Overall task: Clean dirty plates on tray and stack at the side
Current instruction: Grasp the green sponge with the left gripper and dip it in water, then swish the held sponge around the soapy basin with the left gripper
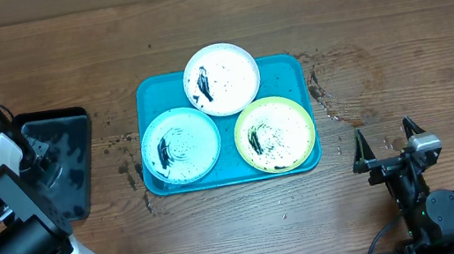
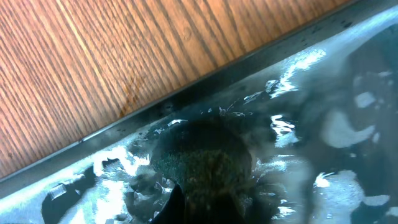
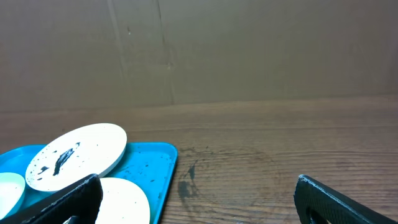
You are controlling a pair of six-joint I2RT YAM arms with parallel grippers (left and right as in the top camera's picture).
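The turquoise tray [image 1: 154,94] holds three smeared plates: a white-rimmed one [image 1: 220,77] at the back, a light blue one [image 1: 180,144] front left and a yellow-green one [image 1: 274,134] front right. My left gripper [image 1: 46,159] is down in the black tray [image 1: 75,188], shut on a dark sponge [image 2: 202,158] that presses into the wet tray floor. My right gripper [image 1: 387,147] is open and empty, right of the turquoise tray. In the right wrist view the gripper [image 3: 199,211] faces bare wood and the far wall, with the turquoise tray [image 3: 146,165] and the plates off to the left.
The black tray [image 2: 298,68] holds water and stands left of the turquoise tray. Dark splashes mark the wood between the trays [image 1: 118,147] and right of the turquoise tray [image 1: 321,96]. A cardboard wall [image 3: 249,50] closes off the far side.
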